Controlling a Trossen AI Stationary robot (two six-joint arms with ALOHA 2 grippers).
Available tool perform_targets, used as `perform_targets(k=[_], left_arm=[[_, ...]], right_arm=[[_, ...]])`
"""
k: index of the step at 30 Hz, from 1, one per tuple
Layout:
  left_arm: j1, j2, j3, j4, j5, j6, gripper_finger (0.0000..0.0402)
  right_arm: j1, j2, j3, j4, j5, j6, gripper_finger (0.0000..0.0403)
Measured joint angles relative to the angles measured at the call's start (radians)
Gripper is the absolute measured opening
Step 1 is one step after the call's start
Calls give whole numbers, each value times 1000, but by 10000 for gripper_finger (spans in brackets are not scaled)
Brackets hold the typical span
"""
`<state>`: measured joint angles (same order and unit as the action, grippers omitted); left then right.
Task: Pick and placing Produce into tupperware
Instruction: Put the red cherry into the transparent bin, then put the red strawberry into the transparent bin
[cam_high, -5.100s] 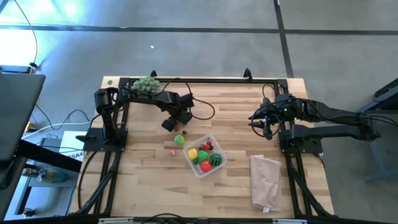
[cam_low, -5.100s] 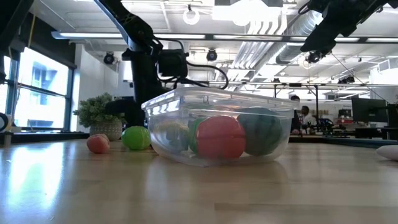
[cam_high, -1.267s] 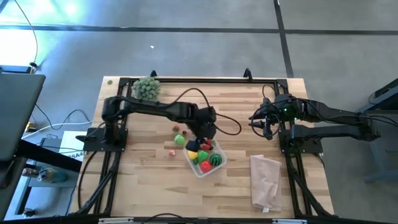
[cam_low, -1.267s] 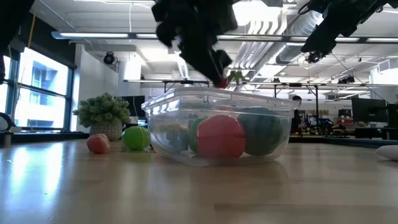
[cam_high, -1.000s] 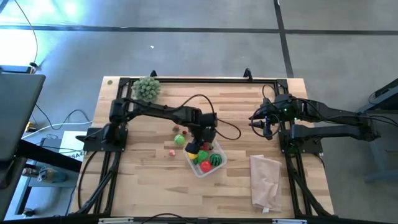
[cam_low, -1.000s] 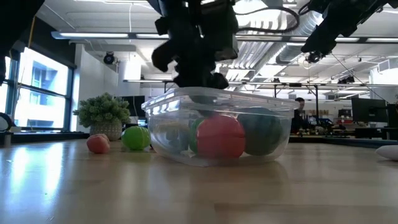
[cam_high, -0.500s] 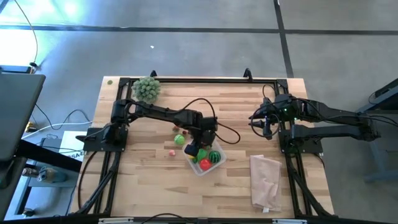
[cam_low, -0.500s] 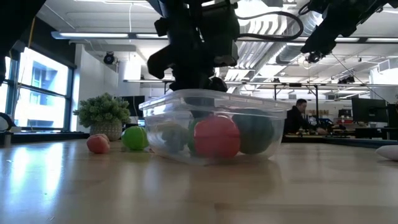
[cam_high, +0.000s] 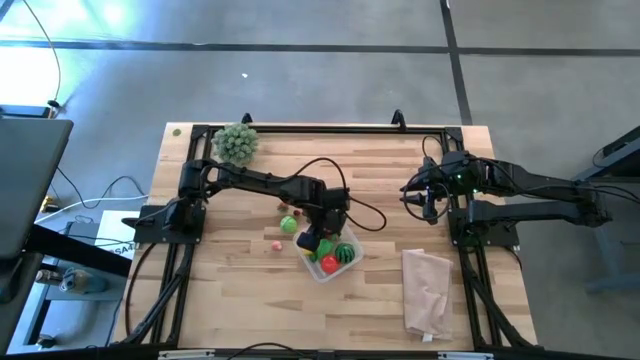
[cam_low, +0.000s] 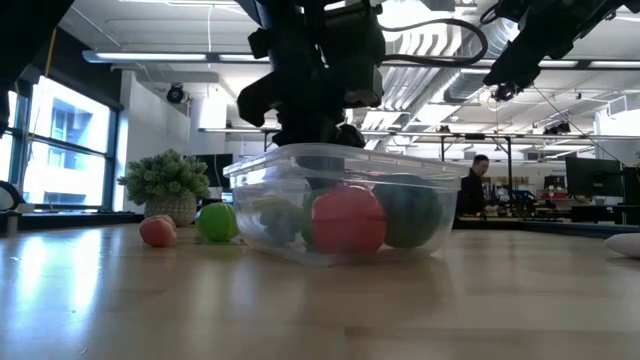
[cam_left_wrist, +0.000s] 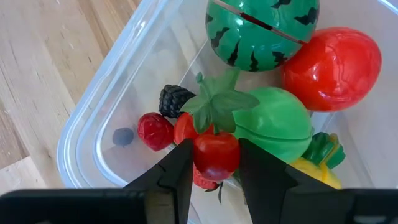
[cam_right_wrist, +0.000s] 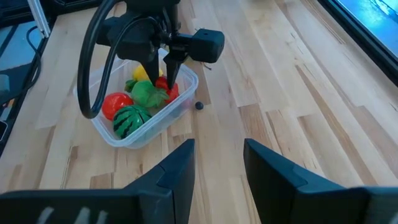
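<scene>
Over the tupperware (cam_high: 329, 253) near the middle of the table (cam_high: 380, 300), I have the left gripper (cam_left_wrist: 214, 163) lowered past the rim, its fingers (cam_left_wrist: 177, 171) closed narrow on a small red tomato (cam_left_wrist: 216, 154) with a green leafy top. In the left wrist view the tomato hangs just above the container floor, hemmed in by a striped watermelon ball (cam_left_wrist: 261, 28), a big red fruit (cam_left_wrist: 331, 60), a green piece (cam_left_wrist: 273, 124), a yellow piece (cam_left_wrist: 311, 171), a dark berry (cam_left_wrist: 174, 99) and a small red berry (cam_left_wrist: 154, 130). The near wall of the container curves close beside the gripper on one side, and the fruit crowds the other.

From the low view the tub (cam_low: 345, 210) sits flat on the wood, with a green ball (cam_low: 218, 222) and a small reddish fruit (cam_low: 157, 231) loose on the table beside it. A tiny dark bead (cam_right_wrist: 199, 105) lies on the boards just outside the container wall. The grey-green bushy ball (cam_high: 235, 143) sits at the far rail, well apart.

My right gripper (cam_right_wrist: 214, 165) hovers high near its own base at the right side of the table, fingers partly open and holding nothing, with plenty of bare wood between it and the container. The pinkish bag (cam_high: 428, 290) lies near the right front corner.
</scene>
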<state>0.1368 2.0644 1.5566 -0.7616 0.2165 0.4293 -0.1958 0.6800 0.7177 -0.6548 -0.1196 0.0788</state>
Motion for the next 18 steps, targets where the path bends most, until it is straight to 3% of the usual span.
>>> perform_targets(k=[4,12,18], left_arm=[[0,0,0,0,0,-15,117],[0,0,0,-1,-8,-54,188],[0,-3,77,-119,-8,-126,205]], right_arm=[[0,0,0,0,0,0,129],[0,0,0,0,0,0,129],[0,0,0,0,0,0,129]])
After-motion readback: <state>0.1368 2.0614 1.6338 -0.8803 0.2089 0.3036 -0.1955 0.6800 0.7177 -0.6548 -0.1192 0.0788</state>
